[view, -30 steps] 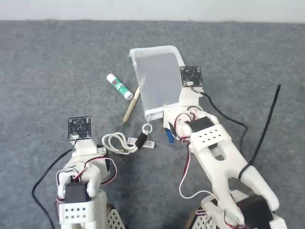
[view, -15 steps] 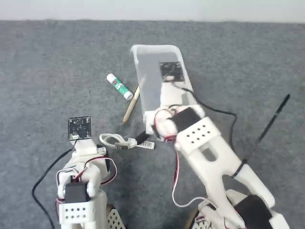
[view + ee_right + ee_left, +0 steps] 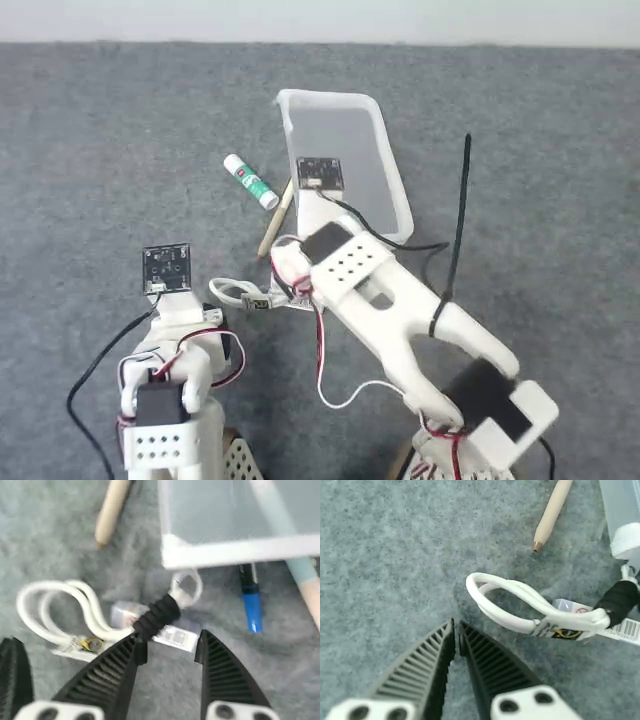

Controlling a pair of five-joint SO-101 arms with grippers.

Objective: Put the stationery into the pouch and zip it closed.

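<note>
Two grippers hang over the grey carpet (image 3: 100, 120): nearest the arm bases, the left gripper (image 3: 456, 625) has its jaws drawn to a thin slit with nothing between them, just short of a looped white cord (image 3: 510, 602). Just past the cord, the right gripper (image 3: 171, 642) stands part open and empty above a black strap (image 3: 157, 615) tied to the ring (image 3: 186, 586) at the pouch's corner, with a blue pen (image 3: 250, 600) just beside that edge. Farther off, a pencil (image 3: 275, 225) lies just beside the clear pouch (image 3: 345, 150), which lies flat, and a glue stick (image 3: 250, 181) lies near the pencil's far end.
</note>
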